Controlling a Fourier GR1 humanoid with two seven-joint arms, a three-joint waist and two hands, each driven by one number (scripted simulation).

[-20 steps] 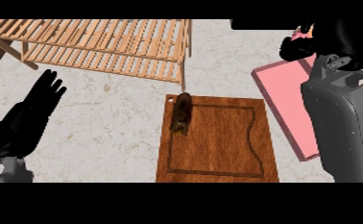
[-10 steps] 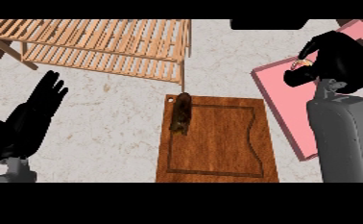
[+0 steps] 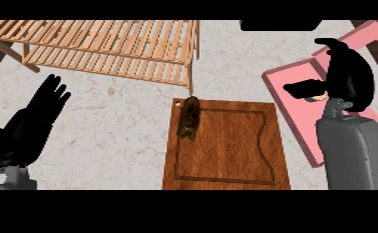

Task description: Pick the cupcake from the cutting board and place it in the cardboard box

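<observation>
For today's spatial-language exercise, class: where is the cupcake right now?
In the head view, the cupcake is in the right hand, over the pink box at the view's right.

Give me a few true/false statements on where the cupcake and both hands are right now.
1. The cupcake lies on the cutting board. False: it is in the right hand.
2. The right hand holds the cupcake. True.
3. The left hand is open at the view's left, fingers straight. True.
4. The cupcake sits at the cutting board's lower right corner. False: it is in the right hand, over the pink box.
</observation>
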